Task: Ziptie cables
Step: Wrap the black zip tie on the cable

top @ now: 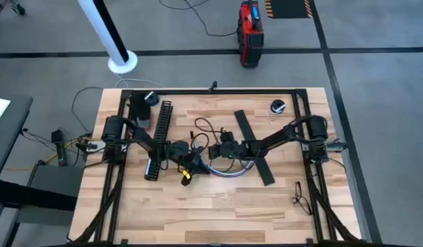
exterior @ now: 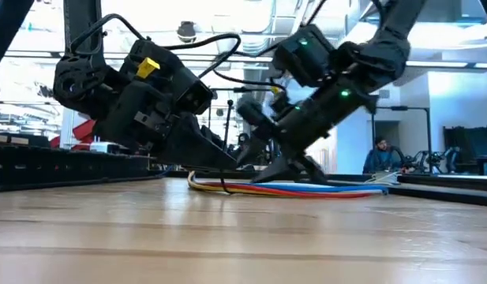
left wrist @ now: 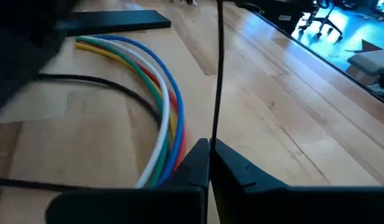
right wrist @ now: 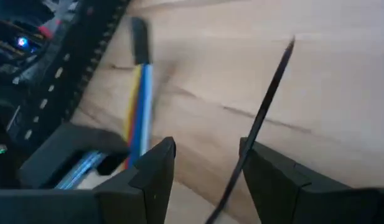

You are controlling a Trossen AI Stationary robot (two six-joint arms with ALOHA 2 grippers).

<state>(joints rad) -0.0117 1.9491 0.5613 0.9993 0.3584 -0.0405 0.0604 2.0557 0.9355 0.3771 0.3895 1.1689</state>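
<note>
Table (exterior: 243,237): bare pale wood planks, nearest the low camera.
Cables (exterior: 298,188): coloured bundle flat mid-table, between both grippers.
Left gripper (left wrist: 208,163): fingers pinched on a thin black ziptie (left wrist: 219,74).
Right gripper (right wrist: 207,165): fingers apart, beside the bundle.
Room: a seated person (exterior: 377,158) far behind.

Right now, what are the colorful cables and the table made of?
The cables look like wires in smooth plastic coating: glossy blue, white, green, red and yellow strands that bend in one soft curve. What is inside them cannot be seen. The table looks like pale wood, joined planks with visible grain and a slight sheen, likely sealed.
</note>
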